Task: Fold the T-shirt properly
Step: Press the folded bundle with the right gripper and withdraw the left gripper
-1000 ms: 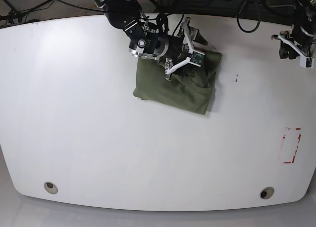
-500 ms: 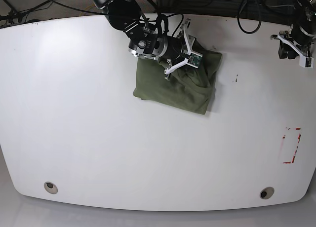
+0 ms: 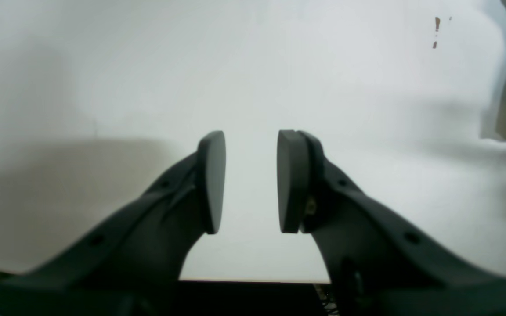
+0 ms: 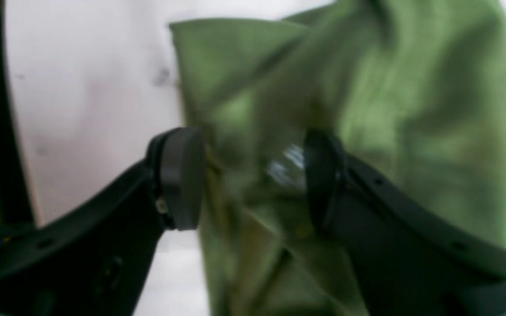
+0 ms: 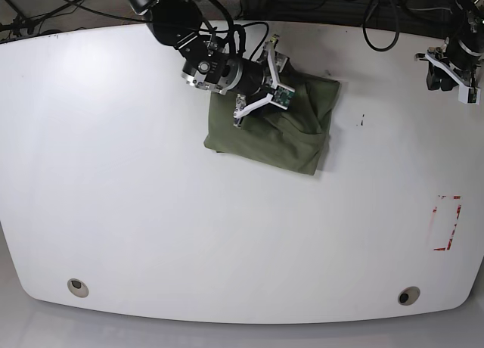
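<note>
T-shirt point(image 5: 281, 128) is seen folded into a compact, roughly rectangular bundle on the white table point(image 5: 151, 197), near the far edge, a little right of centre. Cloth is rumpled along the far side; the near edge lies flat on the table.

Right gripper point(image 5: 257, 82) is positioned over the far-left part of the bundle. In the right wrist view its fingers point(image 4: 178, 177) are spread apart, with olive cloth bunched between and behind them. The left-hand pad sits at the cloth's edge over bare table; the other pad is over the fabric. No clamping of the cloth is visible; the picture is blurred, so contact with the pads cannot be told.

Left gripper point(image 5: 451, 69) is parked at the far right corner of the table, well apart from the T-shirt. In the left wrist view its fingers point(image 3: 211, 182) are partly open, a clear gap between the pads, nothing held, bare table beneath. A strip of green cloth is caught at that view's right margin.

Red tape marks point(image 5: 446, 223) are seen near the right edge of the table, and two round holes point(image 5: 76, 287) near the near edge.
</note>
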You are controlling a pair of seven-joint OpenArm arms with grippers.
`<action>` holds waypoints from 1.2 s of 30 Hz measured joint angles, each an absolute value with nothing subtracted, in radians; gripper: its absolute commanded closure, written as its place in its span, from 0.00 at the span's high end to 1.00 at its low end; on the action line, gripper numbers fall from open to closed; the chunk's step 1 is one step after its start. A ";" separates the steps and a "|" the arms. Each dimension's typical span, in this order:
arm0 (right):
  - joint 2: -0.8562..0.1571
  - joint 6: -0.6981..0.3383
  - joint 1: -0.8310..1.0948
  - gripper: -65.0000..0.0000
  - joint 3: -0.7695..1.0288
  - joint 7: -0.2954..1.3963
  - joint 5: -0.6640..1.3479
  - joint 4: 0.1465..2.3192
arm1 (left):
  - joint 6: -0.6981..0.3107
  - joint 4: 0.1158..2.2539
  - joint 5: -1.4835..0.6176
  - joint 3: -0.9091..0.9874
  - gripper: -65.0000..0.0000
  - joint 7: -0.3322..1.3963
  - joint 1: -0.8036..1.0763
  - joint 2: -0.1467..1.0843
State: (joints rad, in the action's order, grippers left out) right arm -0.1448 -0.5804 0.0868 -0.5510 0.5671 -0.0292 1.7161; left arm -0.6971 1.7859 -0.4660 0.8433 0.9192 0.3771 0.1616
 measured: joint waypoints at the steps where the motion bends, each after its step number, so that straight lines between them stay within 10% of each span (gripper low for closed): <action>1: -0.153 -0.577 0.087 0.53 -0.551 0.568 -0.030 1.722 | -0.697 1.786 -0.466 0.843 0.28 0.920 0.377 0.162; 15: -0.160 -0.576 0.087 0.51 -0.572 0.511 -0.029 1.684 | -0.697 1.786 -0.468 0.813 0.28 0.919 0.374 0.162; 22: -0.123 -0.576 0.077 0.22 -0.582 0.497 -0.026 1.612 | -0.697 1.785 -0.466 0.813 0.28 0.919 0.377 0.163; 36: -0.109 -0.576 0.081 0.04 -0.576 0.534 -0.027 1.693 | -0.697 1.785 -0.466 0.813 0.28 0.919 0.377 0.162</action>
